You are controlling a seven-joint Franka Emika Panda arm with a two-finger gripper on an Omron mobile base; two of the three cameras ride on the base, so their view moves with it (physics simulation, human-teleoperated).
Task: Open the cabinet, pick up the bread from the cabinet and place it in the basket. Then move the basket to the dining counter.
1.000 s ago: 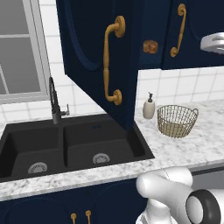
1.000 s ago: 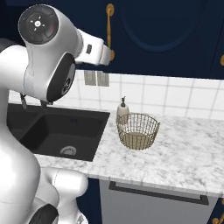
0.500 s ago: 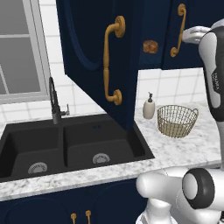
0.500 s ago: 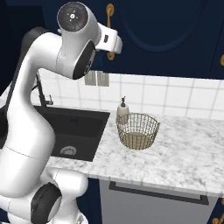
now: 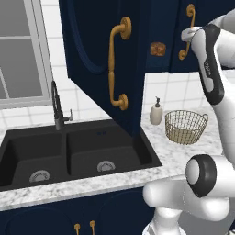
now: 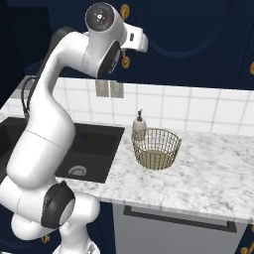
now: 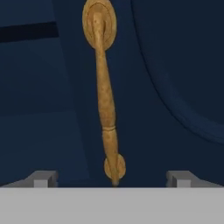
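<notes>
Found the cabinet [image 5: 92,41] half opened: left door swung out over the sink [image 5: 69,151], right door [image 7: 175,65] shut flat against the wall. Judged the first step only partly done, and the shut door likely left in the way of a clean reach to the shelf.

Noted the marble tabletop [image 6: 208,168] running right from the sink, serving as a staging place under the cabinet. Saw no sign of the dining counter.

Saw the white arm [image 6: 59,114] reared high and bent toward the right door, presumably so as to meet that door's handle square-on.

Spotted the basket [image 5: 186,126] upright on the tabletop, just right of the soap bottle [image 5: 156,112], near the wall and nearly below the cabinet opening. Looked empty. Seemed well set for a short drop from the shelf.

Lined up in the hand view: the long brass handle [image 7: 107,100] of the right door, running straight up the middle.

Made out the bread [image 5: 157,48] inside the cabinet, on the shelf, in the gap between open door and shut one, untouched.

Read the gripper [image 7: 111,179] as spread wide, pinching nothing, fingertips [image 7: 41,179] apart on either side of the handle's lower end, ready to straddle it.
</notes>
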